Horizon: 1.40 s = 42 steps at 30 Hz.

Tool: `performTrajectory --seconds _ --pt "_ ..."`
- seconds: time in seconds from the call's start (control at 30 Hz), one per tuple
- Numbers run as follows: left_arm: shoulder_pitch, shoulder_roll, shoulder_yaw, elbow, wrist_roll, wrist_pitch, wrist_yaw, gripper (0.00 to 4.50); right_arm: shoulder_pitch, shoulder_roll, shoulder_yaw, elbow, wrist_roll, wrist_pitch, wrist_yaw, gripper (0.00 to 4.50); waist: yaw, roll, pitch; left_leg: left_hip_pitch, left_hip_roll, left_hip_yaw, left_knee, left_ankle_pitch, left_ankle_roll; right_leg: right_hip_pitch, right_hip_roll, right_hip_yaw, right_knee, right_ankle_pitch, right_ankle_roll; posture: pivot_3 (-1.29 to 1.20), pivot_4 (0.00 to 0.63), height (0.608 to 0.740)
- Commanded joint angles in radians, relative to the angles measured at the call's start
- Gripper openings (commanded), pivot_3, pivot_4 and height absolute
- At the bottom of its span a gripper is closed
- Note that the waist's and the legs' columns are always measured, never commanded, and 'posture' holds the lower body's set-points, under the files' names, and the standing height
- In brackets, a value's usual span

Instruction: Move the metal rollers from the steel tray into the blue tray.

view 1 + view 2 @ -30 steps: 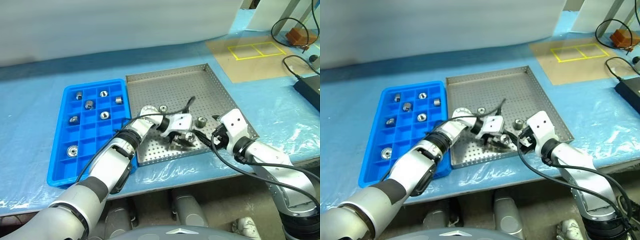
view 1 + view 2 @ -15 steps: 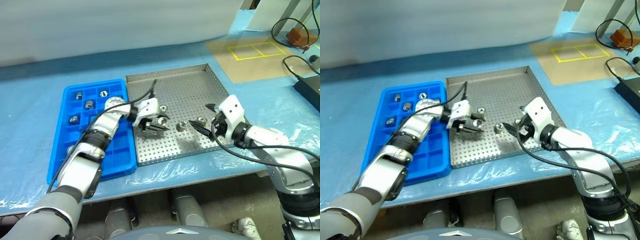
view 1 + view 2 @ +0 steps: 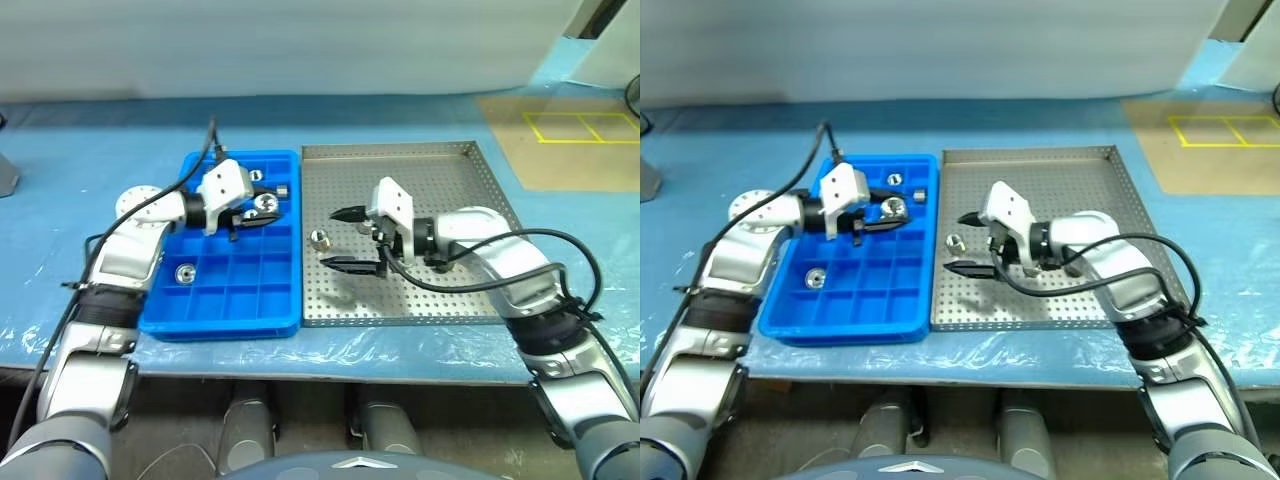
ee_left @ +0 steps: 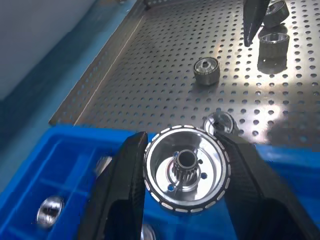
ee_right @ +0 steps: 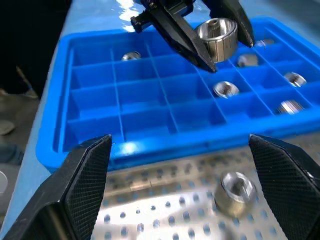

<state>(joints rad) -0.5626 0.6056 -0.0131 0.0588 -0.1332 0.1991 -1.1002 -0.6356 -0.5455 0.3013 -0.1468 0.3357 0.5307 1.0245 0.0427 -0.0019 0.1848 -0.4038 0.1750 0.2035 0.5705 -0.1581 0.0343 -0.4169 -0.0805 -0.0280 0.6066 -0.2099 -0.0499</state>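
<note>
Left wrist view shows my left tool (image 4: 186,172) clamped on a roller (image 4: 184,167) above the blue tray (image 3: 225,300); I'd centre over an empty cell before lowering; right tool (image 3: 345,239) gapes wide.

We see bright, even overhead light, white glare on the steel tray (image 4: 165,75) floor and the roller (image 4: 186,169), soft short shadows, and blurred near edges in the wrist views.

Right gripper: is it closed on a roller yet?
No, the right gripper is open, with a roller lying loose between its fingers on the steel tray.
</note>
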Motion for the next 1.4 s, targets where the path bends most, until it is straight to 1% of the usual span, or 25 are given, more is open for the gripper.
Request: performTrajectory --seconds 0.03,0.1,0.17,0.27,0.37,0.53,0.67,0.77,1.03,1.1,1.13,1.23,1.27,1.33,1.4 --pt "0.085 0.057 0.075 -0.175 -0.051 0.085 0.043 1.75 -0.051 0.047 0.031 0.073 -0.027 -0.087 0.048 4.50 0.018 0.000 0.000 0.000 0.001 0.000 0.000 0.001 -0.001 -0.001 0.000 0.000 0.001 0.000 0.000 0.10 0.150 0.740" --pt "0.143 0.077 0.095 -0.212 -0.052 0.113 0.077 1.75 -0.076 0.077 0.041 0.119 -0.038 -0.121 0.069 4.50 0.038 0.000 0.000 0.000 0.002 0.000 -0.001 0.003 -0.004 -0.002 0.001 -0.001 0.003 0.000 0.000 0.14 0.150 0.740" --pt "0.180 0.077 0.104 -0.224 -0.026 0.117 0.139 1.75 -0.100 0.110 0.046 0.161 -0.047 -0.152 0.083 4.50 0.052 0.000 0.000 0.001 0.002 0.000 -0.002 0.004 -0.006 -0.002 0.001 -0.001 0.004 0.000 0.000 0.17 0.150 0.740" --pt "0.185 0.059 0.085 -0.216 0.008 0.107 0.218 1.75 -0.120 0.145 0.043 0.201 -0.054 -0.178 0.095 4.50 0.066 0.000 0.000 0.001 0.003 -0.001 -0.003 0.004 -0.007 -0.002 0.001 -0.001 0.005 0.000 0.000 0.18 0.150 0.740" --pt "0.166 0.036 0.045 -0.158 0.040 0.072 0.260 1.75 -0.136 0.180 0.036 0.230 -0.058 -0.194 0.096 4.50 0.076 0.000 0.000 0.001 0.002 -0.001 -0.003 0.005 -0.007 -0.002 0.001 -0.001 0.005 0.000 0.000 0.19 0.150 0.740" --pt "0.144 0.021 0.003 -0.061 0.055 0.033 0.268 1.75 -0.133 0.197 0.034 0.233 -0.063 -0.189 0.097 4.50 0.081 -0.001 0.000 -0.001 0.003 -0.001 -0.004 0.006 -0.009 -0.005 0.003 0.000 0.004 0.000 0.000 0.18 0.150 0.740" --pt "0.098 0.001 -0.021 0.064 0.083 -0.007 0.294 1.75 -0.121 0.217 0.031 0.227 -0.077 -0.182 0.056 4.50 0.080 -0.001 0.000 -0.002 0.006 -0.001 -0.006 0.007 -0.011 -0.007 0.005 -0.001 0.004 0.000 0.000 0.14 0.150 0.740" --pt "0.073 -0.004 -0.037 0.119 0.105 -0.042 0.306 1.75 -0.110 0.219 0.023 0.212 -0.079 -0.170 0.036 4.50 0.079 -0.001 0.000 -0.002 0.006 -0.001 -0.006 0.007 -0.011 -0.007 0.006 0.000 0.005 0.000 0.000 0.14 0.150 0.740" --pt "0.066 0.000 -0.067 0.160 0.123 -0.067 0.282 1.75 -0.079 0.196 0.010 0.179 -0.087 -0.157 0.003 4.50 0.078 -0.001 0.000 -0.002 0.006 -0.001 -0.006 0.007 -0.011 -0.007 0.005 0.000 0.005 0.000 0.000 0.09 0.150 0.740" --pt "0.061 -0.001 -0.070 0.168 0.126 -0.075 0.279 2.48 -0.075 0.195 0.009 0.176 -0.091 -0.158 -0.004 4.50 0.078 -0.001 0.000 -0.002 0.006 -0.001 -0.006 0.007 -0.011 -0.007 0.005 0.000 0.005 0.000 0.000 0.09 0.150 0.740" --pt "0.059 -0.003 -0.070 0.170 0.125 -0.079 0.280 2.71 -0.073 0.195 0.008 0.175 -0.093 -0.158 -0.006 4.50 0.078 -0.001 0.000 -0.002 0.006 -0.001 -0.006 0.007 -0.011 -0.007 0.005 0.000 0.005 0.000 0.000 0.09 0.150 0.740" --pt "0.043 0.002 -0.086 0.179 0.157 -0.087 0.288 3.69 -0.072 0.195 0.004 0.173 -0.093 -0.157 -0.014 4.50 0.080 -0.001 0.000 -0.002 0.005 -0.001 -0.006 0.007 -0.011 -0.007 0.005 0.000 0.004 0.000 0.000 0.08 0.150 0.740" --pt "0.040 -0.002 -0.077 0.165 0.137 -0.078 0.276 4.00 -0.072 0.194 0.003 0.173 -0.094 -0.158 -0.016 4.50 0.080 -0.001 0.000 -0.002 0.005 -0.001 -0.006 0.007 -0.011 -0.007 0.005 0.000 0.004 0.000 0.000 0.08 0.150 0.740" --pt "0.028 -0.014 -0.049 0.129 0.088 -0.049 0.258 4.00 -0.071 0.190 0.001 0.174 -0.096 -0.159 -0.019 4.50 0.080 -0.001 0.000 -0.002 0.005 -0.001 -0.006 0.007 -0.011 -0.007 0.005 0.000 0.004 0.000 0.000 0.08 0.150 0.740" --pt "0.016 -0.017 -0.035 0.112 0.070 -0.035 0.253 4.00 -0.070 0.188 -0.001 0.174 -0.097 -0.160 -0.021 4.50 0.082 -0.001 0.000 -0.002 0.005 -0.001 -0.006 0.007 -0.011 -0.007 0.005 0.000 0.004 0.000 0.000 0.07 0.150 0.740"
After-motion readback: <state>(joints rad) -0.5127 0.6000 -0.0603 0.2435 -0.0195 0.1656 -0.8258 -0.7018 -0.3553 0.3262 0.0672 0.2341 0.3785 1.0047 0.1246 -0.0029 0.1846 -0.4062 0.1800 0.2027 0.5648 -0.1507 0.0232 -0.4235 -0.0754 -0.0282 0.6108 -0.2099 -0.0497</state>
